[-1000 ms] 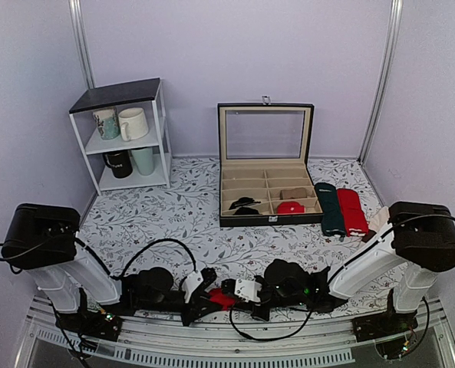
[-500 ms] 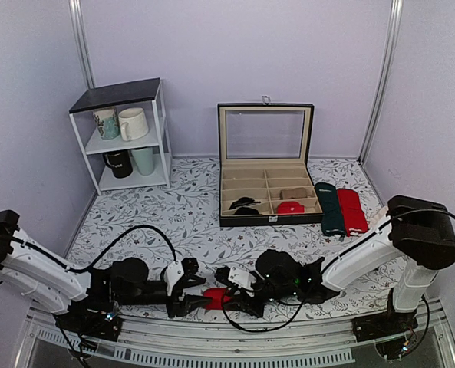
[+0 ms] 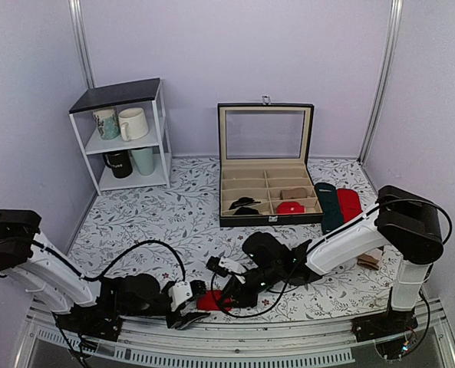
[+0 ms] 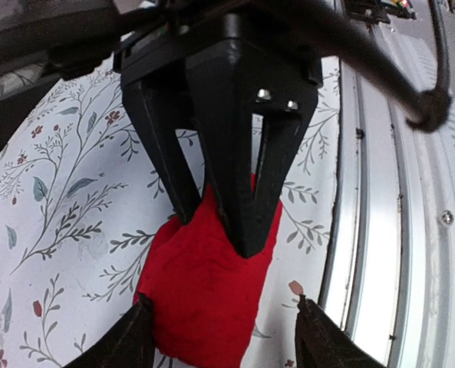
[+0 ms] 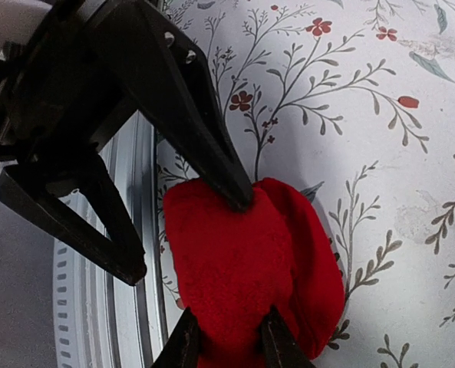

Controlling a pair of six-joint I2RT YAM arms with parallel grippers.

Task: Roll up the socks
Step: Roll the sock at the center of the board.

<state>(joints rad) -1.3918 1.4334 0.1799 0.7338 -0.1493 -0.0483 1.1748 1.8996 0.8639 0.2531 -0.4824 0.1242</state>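
Note:
The socks [image 3: 210, 300] lie as a compact bright red bundle on the floral table cloth, close to the near edge. My right gripper [image 5: 231, 349] is shut on the socks [image 5: 250, 268], its two fingers pinching one end of the bundle. My left gripper [image 4: 227, 341] is open and reaches in from the other side. One of its fingers [image 4: 131, 345] touches the edge of the socks [image 4: 204, 284], while the other stands apart over the cloth. In the top view my left gripper [image 3: 189, 305] and right gripper [image 3: 225, 293] meet at the bundle.
A metal rail [image 4: 380, 192] runs along the table's near edge, right beside the bundle. Further back stands an open compartment box [image 3: 265, 203], with a dark green sock [image 3: 331, 208] and a plain red sock [image 3: 351, 205] to its right. A white shelf with mugs [image 3: 123, 138] stands at the back left.
My left gripper has opened and let go of the socks, and the left arm has stayed at about the same height. The right gripper stays shut on the bundle, which shifted slightly left.

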